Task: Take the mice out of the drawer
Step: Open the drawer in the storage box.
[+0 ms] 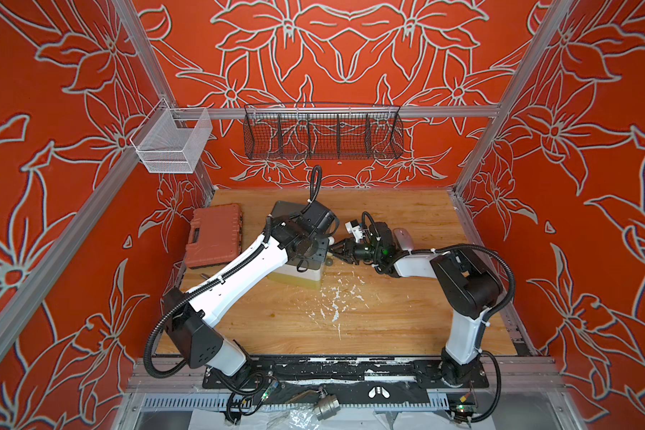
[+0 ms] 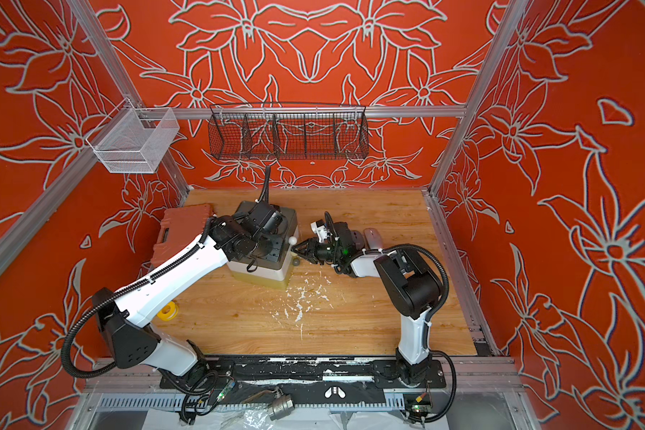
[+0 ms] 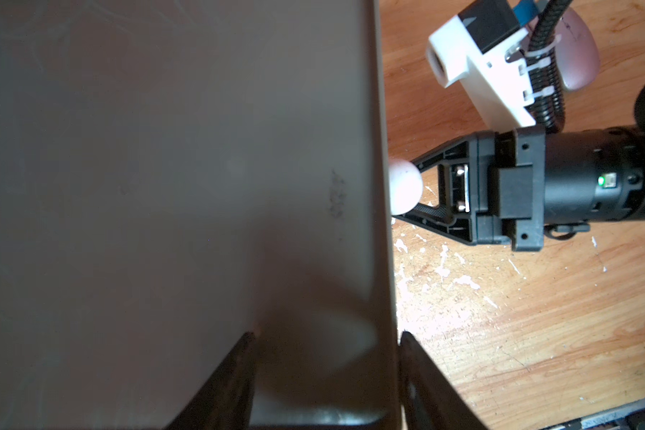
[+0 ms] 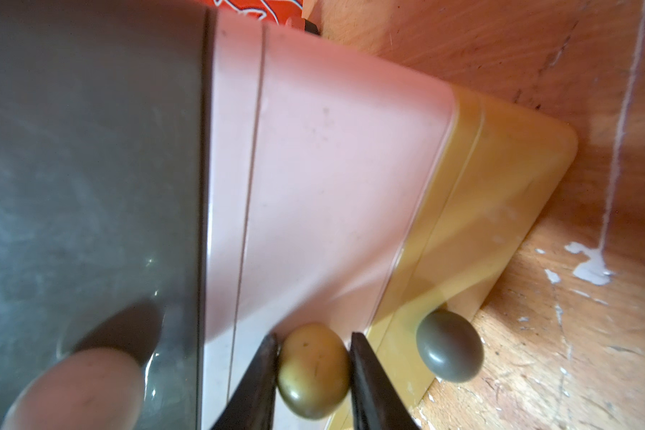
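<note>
Grip comes first: right hand (image 4: 313, 338) is clenched on the white drawer's (image 4: 332, 167) olive knob (image 4: 313, 372), drawer shut. Pull straight out, level, so the knob doesn't slip. Left hand (image 3: 328, 334), fingers spread across the chest's (image 3: 164, 186) top front edge, should press down as a brace. 1 pink mouse (image 1: 404, 238) lies on the tabletop (image 1: 350, 316) beside the right wrist; others are hidden.
</note>
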Tool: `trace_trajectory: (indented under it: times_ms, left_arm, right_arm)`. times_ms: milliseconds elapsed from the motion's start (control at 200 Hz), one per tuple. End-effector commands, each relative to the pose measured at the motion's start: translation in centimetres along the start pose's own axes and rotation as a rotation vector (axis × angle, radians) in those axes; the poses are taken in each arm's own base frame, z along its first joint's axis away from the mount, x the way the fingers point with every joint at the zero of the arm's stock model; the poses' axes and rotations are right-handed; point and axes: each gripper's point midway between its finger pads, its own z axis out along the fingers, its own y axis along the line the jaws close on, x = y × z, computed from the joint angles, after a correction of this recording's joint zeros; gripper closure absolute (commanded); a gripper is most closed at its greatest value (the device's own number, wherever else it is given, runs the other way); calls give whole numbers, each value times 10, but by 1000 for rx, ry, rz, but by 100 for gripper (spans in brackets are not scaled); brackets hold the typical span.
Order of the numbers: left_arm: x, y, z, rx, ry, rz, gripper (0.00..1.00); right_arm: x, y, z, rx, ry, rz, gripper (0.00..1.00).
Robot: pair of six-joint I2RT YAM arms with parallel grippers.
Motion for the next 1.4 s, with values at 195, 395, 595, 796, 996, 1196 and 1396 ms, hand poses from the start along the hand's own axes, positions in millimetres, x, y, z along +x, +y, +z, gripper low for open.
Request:
trace_trajectory:
  times_ms: [195, 395, 595, 796, 996, 1196, 1396]
  left_arm:
    - [18, 39, 8, -122, 60, -27, 42]
    - [19, 45, 5, -125, 58, -34, 42]
    - [18, 46, 4, -122, 55, -36, 42]
    - [16, 41, 5, -98, 52, -41, 42]
    - [15, 39, 5, -87, 53, -36, 42]
    - [12, 30, 4, -35, 49, -44, 42]
    - [7, 24, -1, -2, 34, -46, 41]
  right_arm:
    - [0, 8, -29, 9, -31, -18, 70]
    - [-1, -1, -54, 37, -54, -7, 71]
    - [2, -12, -83, 84, -62, 1, 71]
    - [4, -21, -106, 140, -65, 0, 71]
    - [5, -32, -118, 200, -75, 4, 71]
    - [7, -42, -118, 243, -65, 9, 68]
    - [6, -43, -128, 324, -63, -28, 57]
